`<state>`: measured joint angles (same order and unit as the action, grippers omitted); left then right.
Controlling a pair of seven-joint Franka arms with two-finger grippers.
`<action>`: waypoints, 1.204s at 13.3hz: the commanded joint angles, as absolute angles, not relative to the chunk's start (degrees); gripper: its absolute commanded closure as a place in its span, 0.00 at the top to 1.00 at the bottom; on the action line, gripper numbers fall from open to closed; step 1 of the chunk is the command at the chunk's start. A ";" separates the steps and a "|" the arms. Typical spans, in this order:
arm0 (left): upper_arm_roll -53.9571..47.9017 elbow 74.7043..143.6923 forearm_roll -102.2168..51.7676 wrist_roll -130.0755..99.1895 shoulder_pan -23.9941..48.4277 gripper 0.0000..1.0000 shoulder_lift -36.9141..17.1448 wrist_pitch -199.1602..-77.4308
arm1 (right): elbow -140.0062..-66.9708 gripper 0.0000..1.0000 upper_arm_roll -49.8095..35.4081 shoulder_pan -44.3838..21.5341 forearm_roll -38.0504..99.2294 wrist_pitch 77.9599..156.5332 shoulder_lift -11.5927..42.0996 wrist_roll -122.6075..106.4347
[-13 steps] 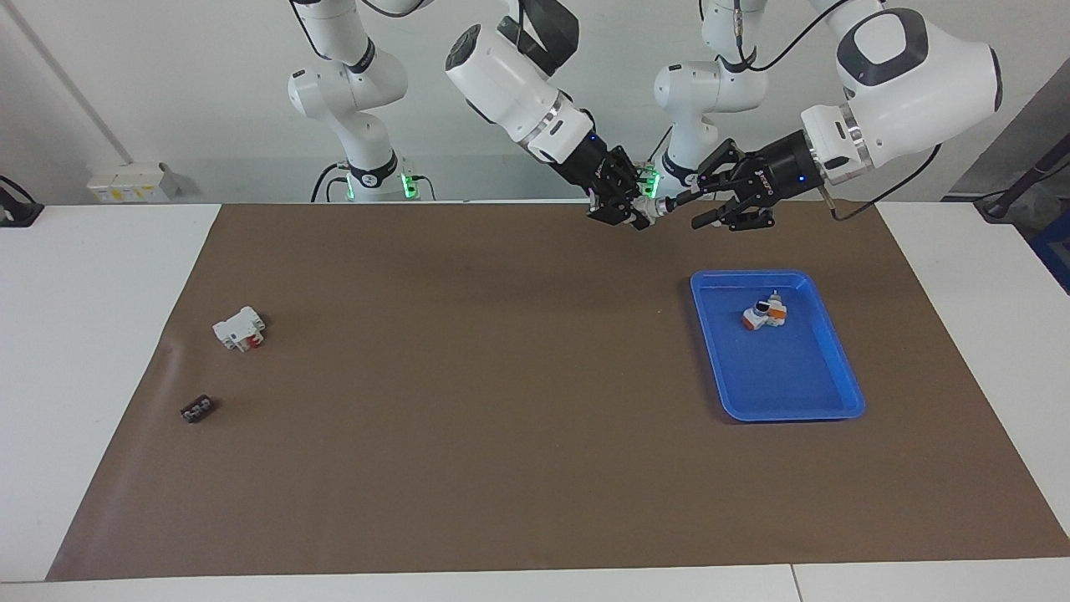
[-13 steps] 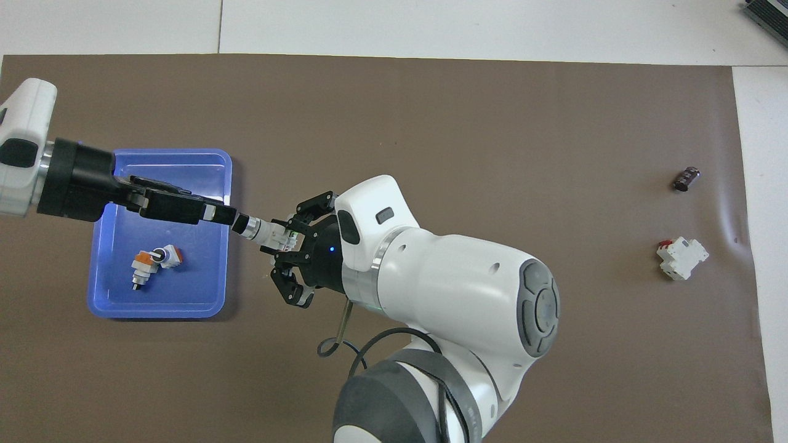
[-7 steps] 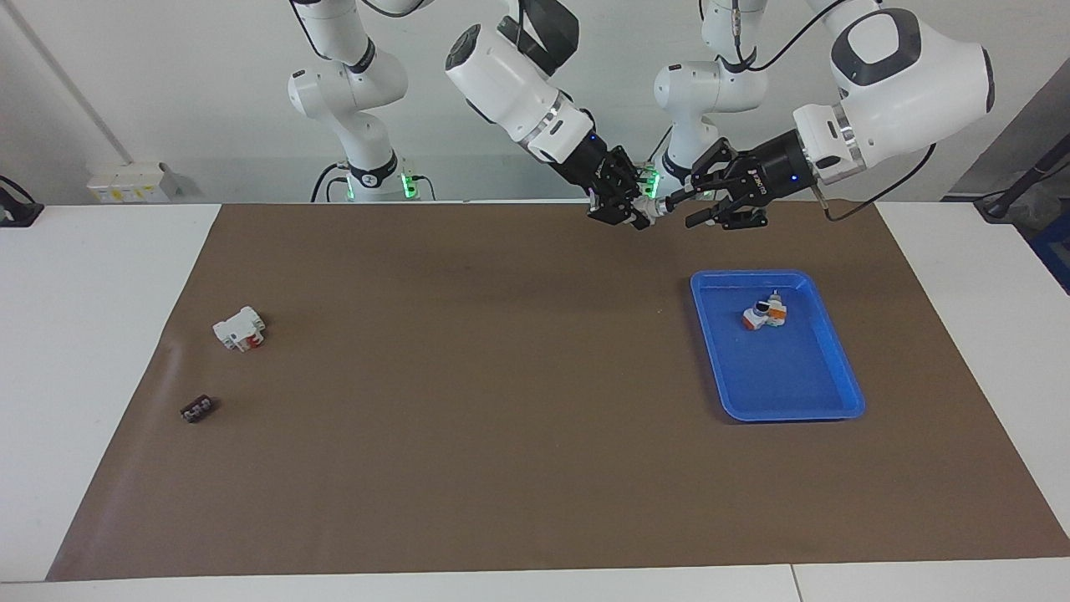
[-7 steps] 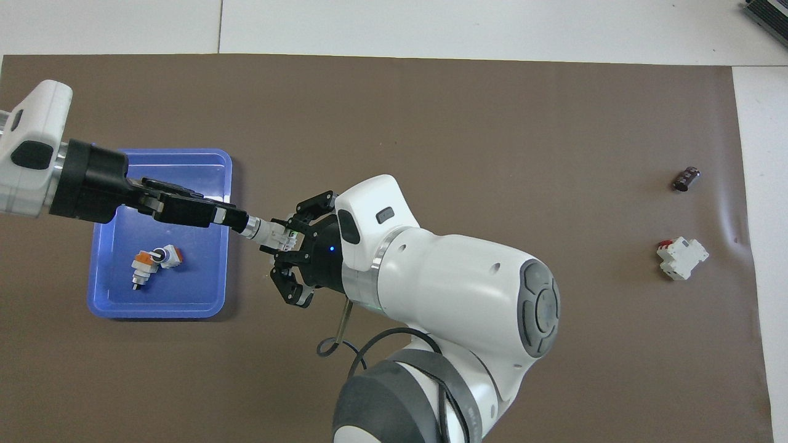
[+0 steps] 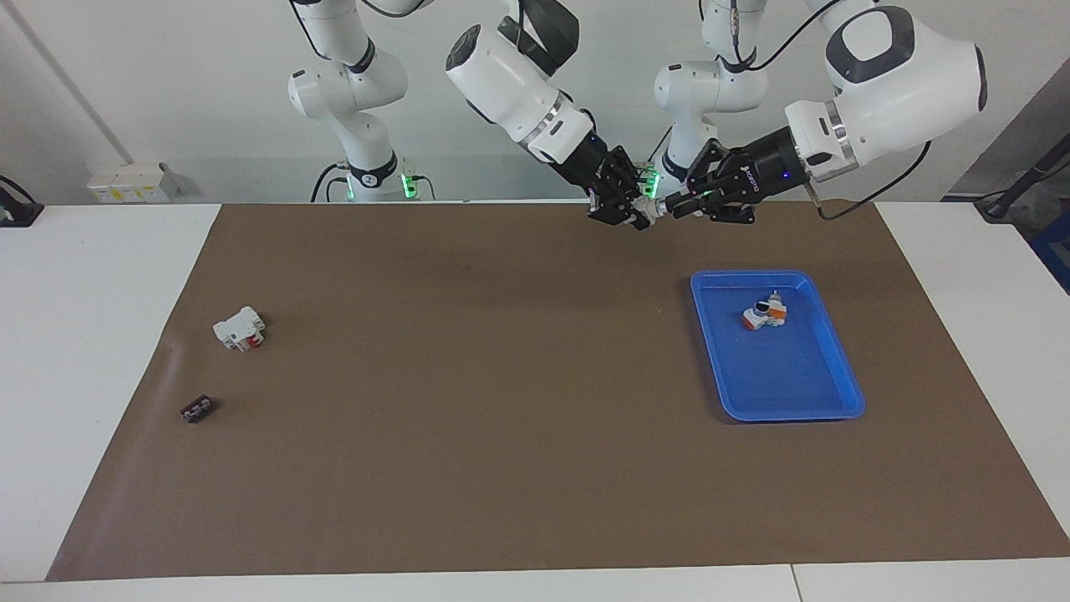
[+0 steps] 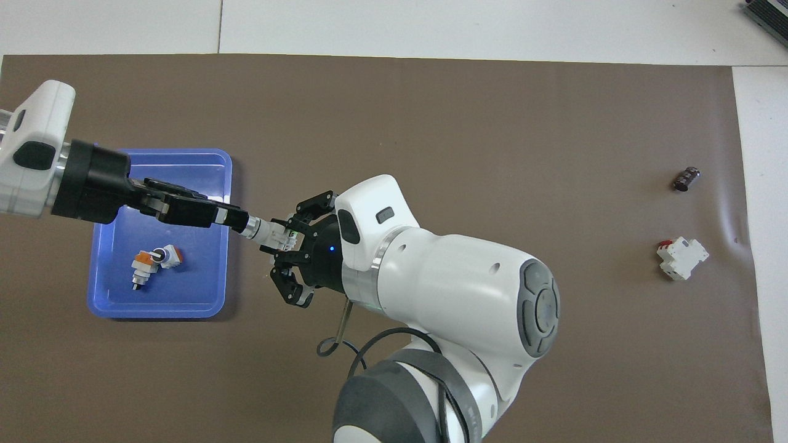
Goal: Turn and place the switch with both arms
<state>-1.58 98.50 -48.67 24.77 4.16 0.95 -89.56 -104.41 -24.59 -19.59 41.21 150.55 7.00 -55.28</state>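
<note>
Up in the air over the brown mat (image 5: 468,401), beside the blue tray's (image 5: 844,368) edge toward the right arm's end, the 2 grippers meet on the switch (image 6: 271,232). The right gripper (image 5: 629,211) is clamped on its white body, and the left gripper (image 5: 679,206) appears closed on its black knob end. To turn it well, I judge the right gripper should hold firm while the left rotates slowly about the knob's own axis, with no side pull that could lever the small part loose. A white-and-orange part (image 5: 765,315) already lies in the tray; the white part with a red patch (image 5: 240,329) and a small dark part (image 5: 198,409) lie near the right arm's end.
</note>
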 commanded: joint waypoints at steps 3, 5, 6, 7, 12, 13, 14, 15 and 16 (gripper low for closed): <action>-1.49 97.56 -48.34 24.35 4.31 0.00 0.26 -88.77 | -103.97 0.00 -24.70 -19.60 39.73 151.35 6.77 -53.00; -1.49 97.73 -48.16 24.17 4.31 0.00 0.44 -89.12 | -104.15 0.00 -24.70 -19.60 39.73 151.35 6.77 -53.00; -1.49 97.91 -48.08 23.04 4.39 0.00 0.61 -89.21 | -104.15 0.00 -24.70 -19.60 39.73 151.35 6.77 -53.00; -1.49 98.17 -48.08 19.90 4.66 0.00 0.70 -89.47 | -103.98 0.00 -24.70 -19.60 39.73 151.35 6.68 -53.00; -1.41 99.31 -47.73 -5.75 7.30 0.00 0.97 -92.90 | -104.15 0.00 -24.70 -19.60 39.73 151.26 6.50 -52.65; -1.41 100.10 -47.72 -11.63 6.69 0.00 1.31 -92.47 | -104.15 0.00 -24.70 -19.60 39.73 151.35 6.59 -52.65; -1.32 100.37 -47.38 -16.65 6.51 0.00 1.49 -92.46 | -104.15 0.00 -24.70 -19.60 39.73 151.35 6.50 -52.65; -1.23 100.37 -45.98 -21.57 6.50 0.00 1.49 -92.63 | -104.15 0.00 -24.70 -19.60 39.73 151.35 6.59 -52.65; -1.23 100.37 -44.92 -26.06 6.50 0.00 1.49 -92.72 | -104.15 0.00 -24.70 -19.60 39.73 151.35 6.50 -52.65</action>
<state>-1.42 98.81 -47.31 -17.90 5.40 0.91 -91.56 -104.76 -24.10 -19.48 40.89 150.55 6.92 -55.28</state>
